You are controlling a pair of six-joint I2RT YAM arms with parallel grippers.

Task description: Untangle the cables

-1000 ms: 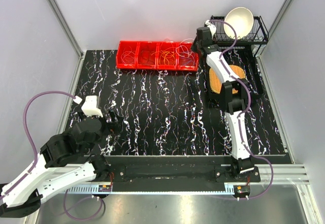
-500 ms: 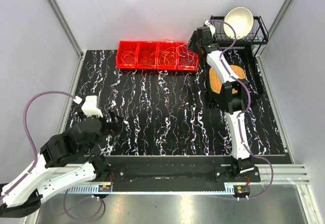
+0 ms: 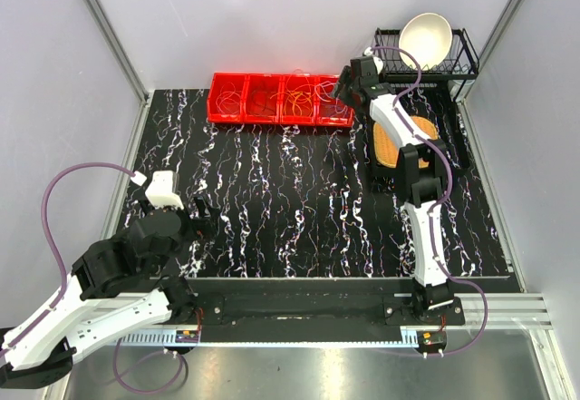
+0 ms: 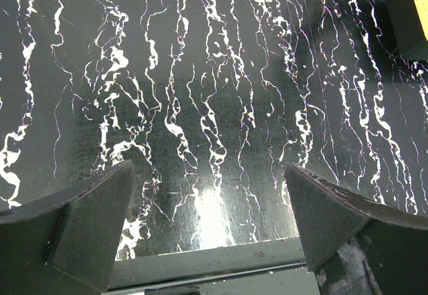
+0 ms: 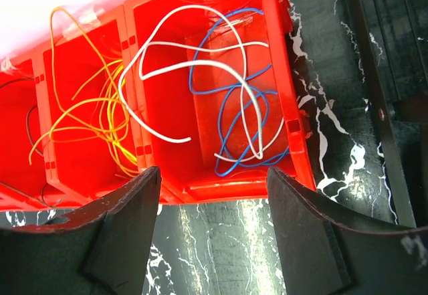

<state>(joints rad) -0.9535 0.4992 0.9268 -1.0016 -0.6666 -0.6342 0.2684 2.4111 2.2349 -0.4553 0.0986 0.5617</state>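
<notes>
Loose cables (image 5: pixel 200 64) in red bin (image 5: pixel 291 118)
The right gripper (image 5: pixel 212 173) is held apart above it; the left gripper (image 4: pixel 208 168) is spread wide, empty.

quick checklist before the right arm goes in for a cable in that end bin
1. Right gripper open: ok.
2. Nothing held in it: ok.
3. White cable free of blue cable: not ok, they cross.
4. White cable only in the end compartment of the red bin: not ok, a loop reaches over the divider toward the yellow cables.
5. Left gripper open, over bare table: ok.
</notes>
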